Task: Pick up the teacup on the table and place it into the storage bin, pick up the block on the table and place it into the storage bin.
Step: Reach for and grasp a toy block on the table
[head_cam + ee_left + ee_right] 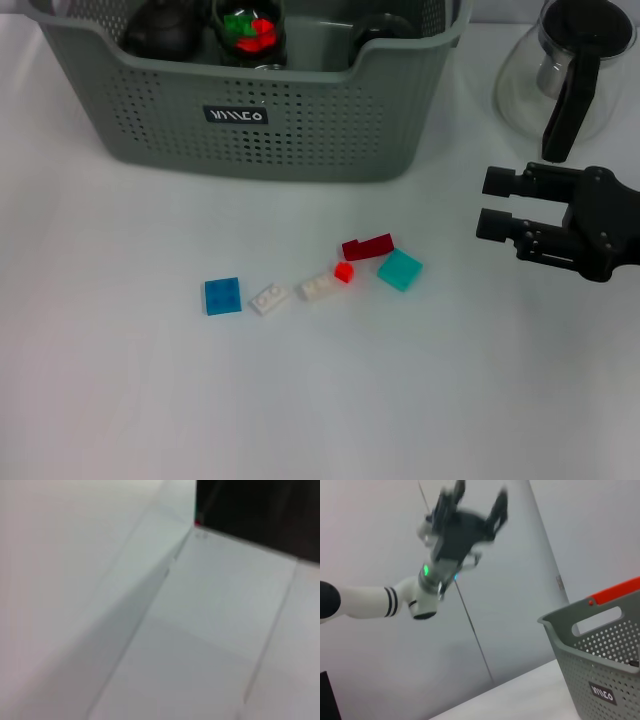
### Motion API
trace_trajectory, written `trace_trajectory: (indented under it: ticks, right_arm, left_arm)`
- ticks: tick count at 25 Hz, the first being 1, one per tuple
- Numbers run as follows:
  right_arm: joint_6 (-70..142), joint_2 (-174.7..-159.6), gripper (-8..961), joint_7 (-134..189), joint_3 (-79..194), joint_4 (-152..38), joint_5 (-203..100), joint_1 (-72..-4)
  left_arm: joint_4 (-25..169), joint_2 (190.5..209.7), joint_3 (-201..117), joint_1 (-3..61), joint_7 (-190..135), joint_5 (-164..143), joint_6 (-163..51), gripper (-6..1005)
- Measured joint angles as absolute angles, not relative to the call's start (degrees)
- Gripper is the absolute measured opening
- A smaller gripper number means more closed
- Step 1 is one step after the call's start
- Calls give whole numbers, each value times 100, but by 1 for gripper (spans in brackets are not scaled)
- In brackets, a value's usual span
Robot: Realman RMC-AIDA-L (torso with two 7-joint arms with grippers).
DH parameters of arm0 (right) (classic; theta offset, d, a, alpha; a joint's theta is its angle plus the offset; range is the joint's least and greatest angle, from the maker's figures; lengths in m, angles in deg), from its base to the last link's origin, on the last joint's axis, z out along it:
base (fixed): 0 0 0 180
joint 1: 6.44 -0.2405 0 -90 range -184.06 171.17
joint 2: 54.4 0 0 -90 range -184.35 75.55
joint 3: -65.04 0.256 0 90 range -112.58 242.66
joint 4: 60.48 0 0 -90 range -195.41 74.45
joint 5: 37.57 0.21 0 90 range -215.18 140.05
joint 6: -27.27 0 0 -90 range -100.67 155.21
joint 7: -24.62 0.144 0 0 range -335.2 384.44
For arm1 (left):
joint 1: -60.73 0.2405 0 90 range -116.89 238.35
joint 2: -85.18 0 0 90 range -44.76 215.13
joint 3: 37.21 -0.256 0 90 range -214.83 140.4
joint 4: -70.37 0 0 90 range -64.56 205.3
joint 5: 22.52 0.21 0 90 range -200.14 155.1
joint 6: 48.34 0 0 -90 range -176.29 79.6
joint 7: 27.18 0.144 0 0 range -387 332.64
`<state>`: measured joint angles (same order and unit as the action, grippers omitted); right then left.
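Observation:
The grey-green storage bin (300, 120) stands at the back of the white table and also shows in the right wrist view (605, 655). Dark teacups (160, 35) sit inside it, one (250, 32) holding red and green pieces. No teacup stands on the table. Loose blocks lie in front of the bin: blue (222, 296), two white (268, 298), small red (343, 272), dark red (367, 246), teal (400, 269). My right gripper (492, 203) is open and empty, to the right of the teal block. My left gripper (477, 500) is raised high off the table, open and empty.
A glass teapot with a black handle (565, 75) stands at the back right, just behind my right gripper. The left wrist view shows only blurred pale surfaces and a dark panel.

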<state>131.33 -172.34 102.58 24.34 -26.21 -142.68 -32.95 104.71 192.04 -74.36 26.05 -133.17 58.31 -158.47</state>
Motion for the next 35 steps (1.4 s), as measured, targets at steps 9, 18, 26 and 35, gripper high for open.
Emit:
trace_trajectory:
  ticks: [9, 18, 26, 35]
  right_arm:
    - [13126, -17222, 614, 10274, 2443, -2621, -14267, -3328]
    - [13129, -17230, 613, 10269, 2444, -2621, -14268, -3333]
    - [13125, -17235, 613, 10261, 2497, -2628, -14268, -3303]
    - [13124, -17235, 613, 10281, 2505, -2630, -14268, -3321]
  left_arm:
    - [13101, 19604, -7831, 3359, -13310, 8935, -16289, 658]
    - [14687, 20522, -9028, 2914, -13893, 12086, -16008, 657]
    - [15118, 20950, -10254, 2984, -14096, 12874, -15180, 658]
    - [15125, 20947, -11381, 3111, -14578, 13083, -14577, 657]
